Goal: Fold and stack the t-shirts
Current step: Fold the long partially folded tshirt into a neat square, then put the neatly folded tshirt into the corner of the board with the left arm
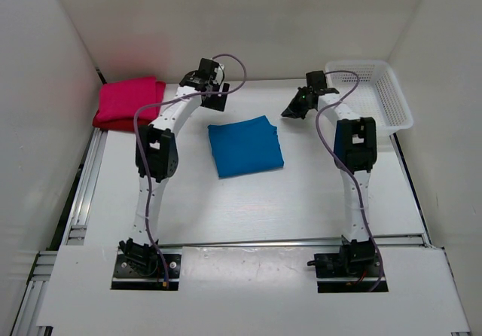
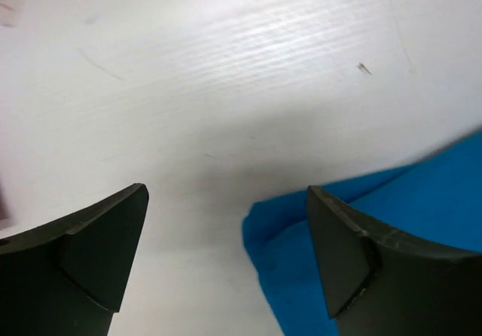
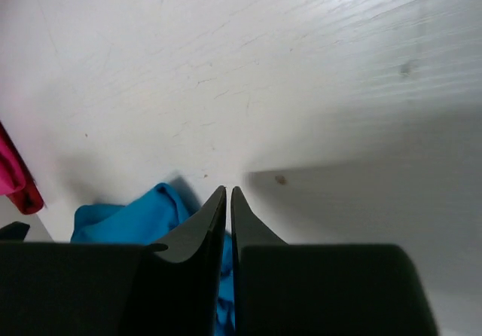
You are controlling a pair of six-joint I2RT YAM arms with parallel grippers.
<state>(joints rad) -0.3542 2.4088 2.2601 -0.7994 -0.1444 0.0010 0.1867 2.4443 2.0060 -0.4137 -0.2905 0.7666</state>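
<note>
three t-shirts in all, two arms, one basket. the blue t-shirt (image 1: 245,148) lies folded flat near the middle of the table (image 1: 248,208), between the two arms. it is a nearly square pad, a touch longer left to right, and skewed a little against the table's edges. the magenta-pink t-shirt (image 1: 129,99) is folded at the far left corner, long axis roughly left to right. it sits on top of the dark red t-shirt (image 1: 113,123), which shows only as a rim beneath it. the white mesh basket (image 1: 401,110) stands at the far right.

the left end effector (image 1: 216,95) hangs just past the blue shirt's far left corner, fingers spread wide with nothing between them. the right end effector (image 1: 294,110) hangs beside the far right corner, fingers drawn together to a thin slit, gripping nothing.
</note>
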